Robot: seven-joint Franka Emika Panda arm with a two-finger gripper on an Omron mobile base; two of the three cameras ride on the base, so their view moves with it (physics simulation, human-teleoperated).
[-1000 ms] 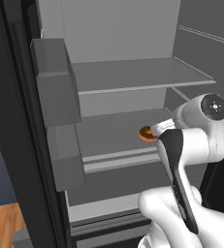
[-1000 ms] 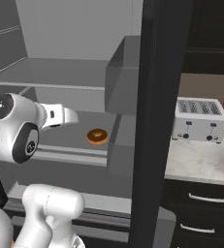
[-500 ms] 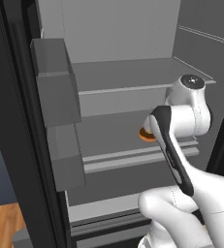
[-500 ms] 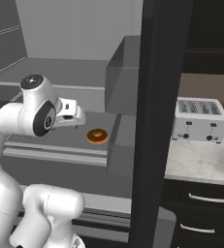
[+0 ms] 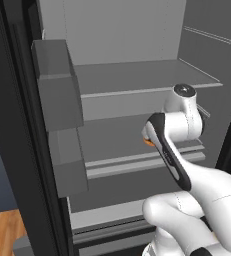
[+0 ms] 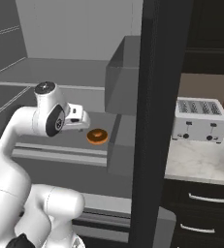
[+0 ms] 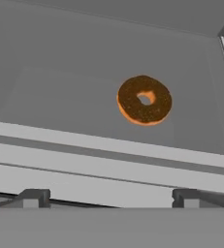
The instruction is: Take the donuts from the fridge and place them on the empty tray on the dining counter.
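Note:
The fridge stands open, with grey shelves inside. One orange-brown glazed donut lies flat on the middle shelf. In the left base view only a sliver of the donut shows behind my forearm. My gripper is open with nothing between its fingertips. It hovers at the shelf's front edge, just short of the donut and to its left in the right base view. The empty tray and the dining counter are out of view.
Grey door bins hang on both open doors, flanking the arm. The black door edge stands right of the shelf. Beyond it a silver toaster sits on a marble top over black drawers.
The arm has reached deeper into the fridge. The hand has moved along the middle shelf toward the donut, and the jaws have stayed wide open.

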